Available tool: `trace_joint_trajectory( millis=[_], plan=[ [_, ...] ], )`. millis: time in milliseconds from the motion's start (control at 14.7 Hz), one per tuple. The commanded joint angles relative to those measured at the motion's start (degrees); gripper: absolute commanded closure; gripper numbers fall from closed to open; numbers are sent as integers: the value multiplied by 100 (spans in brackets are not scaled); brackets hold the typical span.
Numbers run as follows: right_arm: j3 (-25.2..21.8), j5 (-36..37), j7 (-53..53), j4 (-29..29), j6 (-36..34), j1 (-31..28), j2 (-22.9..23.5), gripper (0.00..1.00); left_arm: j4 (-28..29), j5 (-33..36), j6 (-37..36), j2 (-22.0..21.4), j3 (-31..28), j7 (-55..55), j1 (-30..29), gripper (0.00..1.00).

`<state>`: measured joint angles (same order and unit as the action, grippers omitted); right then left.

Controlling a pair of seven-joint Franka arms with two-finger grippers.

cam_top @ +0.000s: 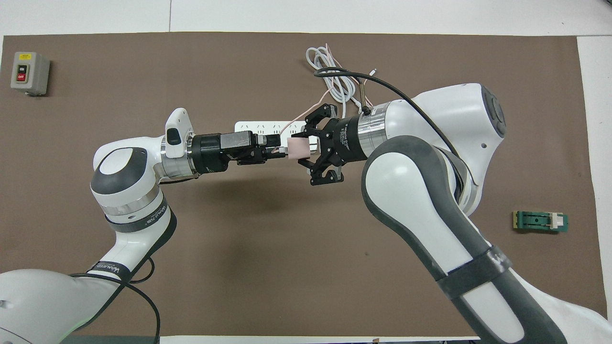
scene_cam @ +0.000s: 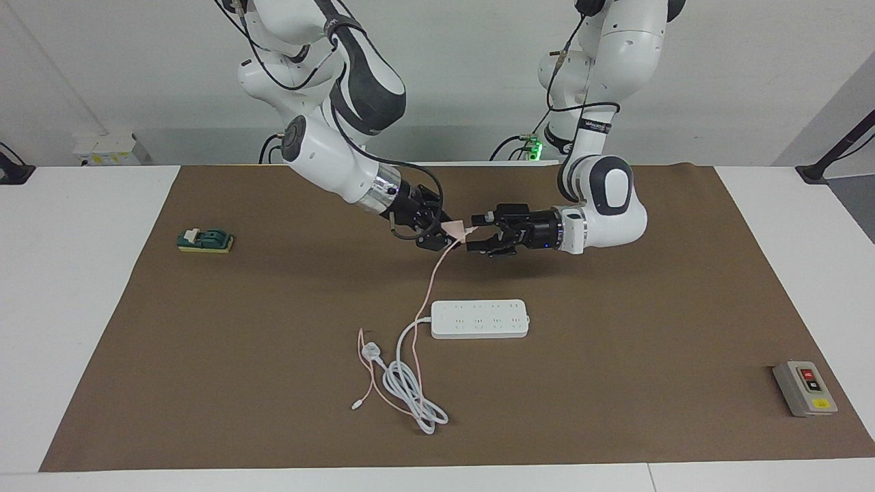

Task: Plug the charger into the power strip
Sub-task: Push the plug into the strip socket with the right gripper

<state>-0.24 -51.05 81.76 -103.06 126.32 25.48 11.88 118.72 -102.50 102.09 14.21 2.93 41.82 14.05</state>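
The pale pink charger (scene_cam: 453, 230) hangs in the air with my right gripper (scene_cam: 446, 236) shut on it. In the overhead view the charger (cam_top: 299, 148) sits between the right gripper (cam_top: 308, 149) and the left gripper (cam_top: 282, 151). My left gripper (scene_cam: 474, 232) is open, level with the charger, and its fingertips reach the charger's free end. The thin pink cable (scene_cam: 429, 290) drops from the charger to the mat. The white power strip (scene_cam: 480, 318) lies flat on the mat under both grippers, partly covered in the overhead view (cam_top: 253, 126).
The strip's thick white cord (scene_cam: 410, 386) and white plug (scene_cam: 370, 351) lie coiled beside it, farther from the robots. A grey switch box (scene_cam: 805, 388) sits toward the left arm's end, a green block (scene_cam: 205, 240) toward the right arm's end.
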Motion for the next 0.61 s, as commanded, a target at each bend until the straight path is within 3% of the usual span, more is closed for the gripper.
trace_joint_trajectory(
  millis=[0,546],
  plan=[
    [-2,112,156,-161,244,97,-107,100,63,-113,162,-24,-73,89,159,0],
    [-2,112,165,-170,244,97,-107,100,63,-130,180,-24,-64,142,265,0]
  ],
)
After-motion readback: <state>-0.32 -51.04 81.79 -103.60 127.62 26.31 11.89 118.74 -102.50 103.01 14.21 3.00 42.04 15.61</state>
